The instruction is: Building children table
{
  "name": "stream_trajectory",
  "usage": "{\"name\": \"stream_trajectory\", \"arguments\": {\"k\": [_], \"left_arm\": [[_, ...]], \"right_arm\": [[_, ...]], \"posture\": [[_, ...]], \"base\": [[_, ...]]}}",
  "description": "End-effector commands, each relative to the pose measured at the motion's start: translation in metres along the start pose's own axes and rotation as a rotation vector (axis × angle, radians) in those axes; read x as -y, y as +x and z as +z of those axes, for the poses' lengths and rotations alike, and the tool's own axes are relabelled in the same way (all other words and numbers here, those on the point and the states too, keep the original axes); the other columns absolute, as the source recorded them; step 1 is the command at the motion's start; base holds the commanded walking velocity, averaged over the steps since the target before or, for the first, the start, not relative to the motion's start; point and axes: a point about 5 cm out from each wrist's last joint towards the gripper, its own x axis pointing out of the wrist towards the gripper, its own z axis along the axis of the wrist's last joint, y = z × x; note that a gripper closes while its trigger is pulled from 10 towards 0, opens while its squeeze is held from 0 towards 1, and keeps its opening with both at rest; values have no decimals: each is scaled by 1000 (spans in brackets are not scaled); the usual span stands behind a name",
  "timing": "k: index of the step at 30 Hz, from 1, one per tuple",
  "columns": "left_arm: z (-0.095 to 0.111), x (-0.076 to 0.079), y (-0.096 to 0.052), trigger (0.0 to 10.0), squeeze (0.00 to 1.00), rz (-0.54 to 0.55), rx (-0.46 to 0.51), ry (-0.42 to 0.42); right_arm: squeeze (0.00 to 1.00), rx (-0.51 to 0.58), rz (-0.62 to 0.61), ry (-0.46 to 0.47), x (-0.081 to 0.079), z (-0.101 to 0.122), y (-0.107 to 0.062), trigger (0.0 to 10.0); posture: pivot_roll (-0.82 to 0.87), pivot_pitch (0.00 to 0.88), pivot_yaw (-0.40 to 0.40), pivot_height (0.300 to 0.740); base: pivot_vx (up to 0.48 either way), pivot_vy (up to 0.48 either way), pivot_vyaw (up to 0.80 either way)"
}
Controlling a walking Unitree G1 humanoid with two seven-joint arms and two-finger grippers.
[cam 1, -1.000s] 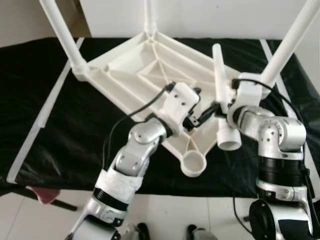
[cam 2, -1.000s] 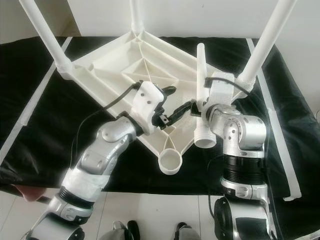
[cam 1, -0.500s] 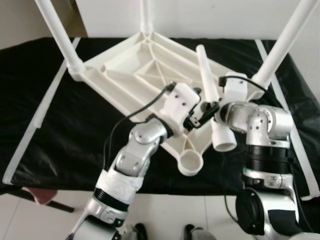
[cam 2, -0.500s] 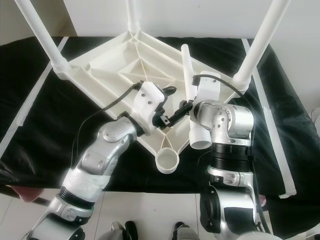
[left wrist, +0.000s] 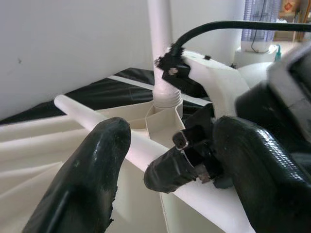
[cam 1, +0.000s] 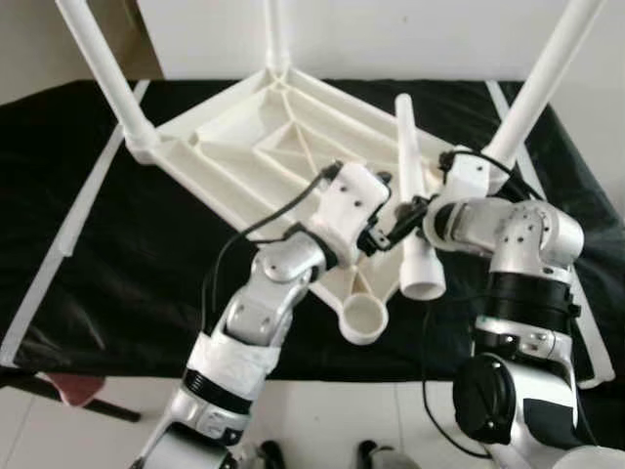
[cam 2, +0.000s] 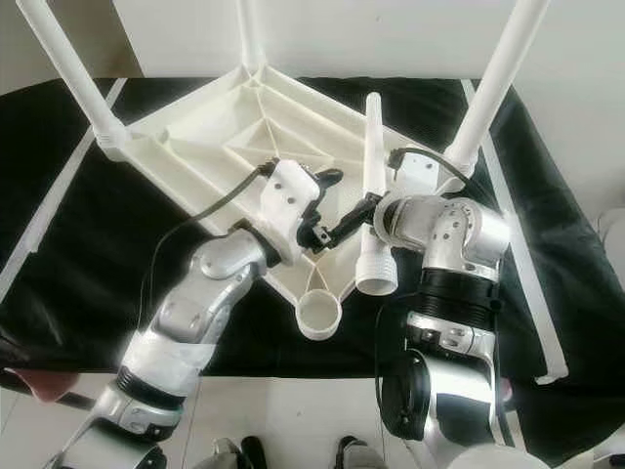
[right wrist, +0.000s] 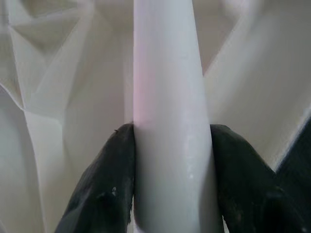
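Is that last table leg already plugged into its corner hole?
Not yet. The right gripper holds the leg beside the empty socket.

Left gripper (left wrist: 160, 165) fingers spread either side of a white table leg (left wrist: 141, 148), right gripper (left wrist: 187, 162) clamping it, upturned tabletop (left wrist: 29, 145) behind

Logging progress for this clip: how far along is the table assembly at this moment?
Done: three white plastic legs stand in corner sockets of the upside-down white plastic tabletop on the black cloth-covered surface. In hand: the right gripper is shut on the fourth white leg, held loose above the tabletop; the left gripper sits open beside it. Left: seating that leg in the empty round socket.
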Motion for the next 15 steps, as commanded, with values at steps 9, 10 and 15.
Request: {"name": "stream_trajectory", "arguments": {"k": [9, 10, 15], "left_arm": [[11, -15, 0, 10000, 1000, 22, 52, -101], [12, -18, -1, 10000, 1000, 27, 56, -105], [17, -24, -4, 10000, 1000, 27, 75, -135]], "right_arm": [[0, 309, 239, -89, -13, 26, -24, 10000], [0, 334, 257, -104, -13, 26, -26, 10000], [0, 378, 346, -130, -13, 17, -33, 10000]], "posture": [[-154, 222, 16, 740], [-153, 221, 16, 740], [-148, 198, 14, 740]], "base": [[0, 0, 0], [0, 0, 0], [0, 0, 0]]}}
